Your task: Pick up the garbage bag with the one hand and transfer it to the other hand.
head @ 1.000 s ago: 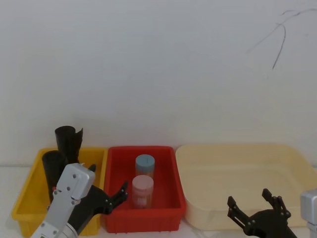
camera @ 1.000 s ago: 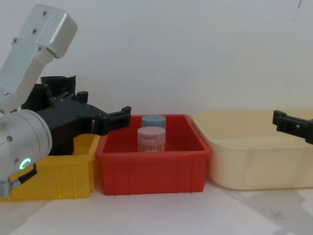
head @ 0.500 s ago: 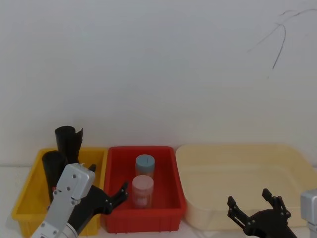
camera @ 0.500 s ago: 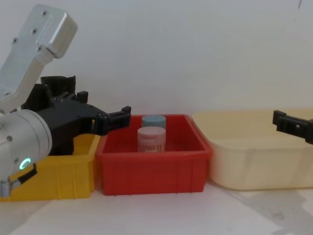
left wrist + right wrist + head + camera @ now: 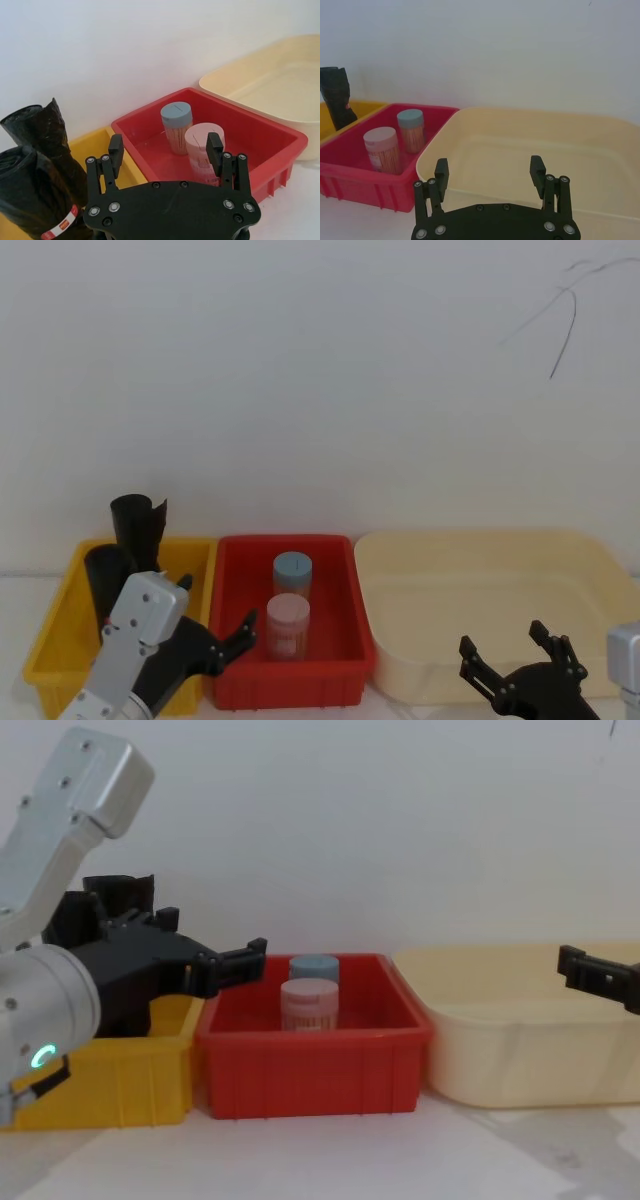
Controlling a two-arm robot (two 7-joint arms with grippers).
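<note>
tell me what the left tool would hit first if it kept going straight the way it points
Probably the pink-lidded jar in the red bin: the open left tool points across the bin toward it, the blue-lidded jar just beyond. Height is unclear, so it might pass over.

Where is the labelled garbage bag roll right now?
In the head view the garbage bag sits at the left in the yellow bin, just in front of the taller ragged-topped black roll; the open left gripper hovers to its right.

L gripper (image 5: 165, 147) low front-left, fingers (image 5: 116, 148) apart, empty, R gripper (image 5: 489, 167) low front-right, fingers (image 5: 441, 170) apart, empty
</note>
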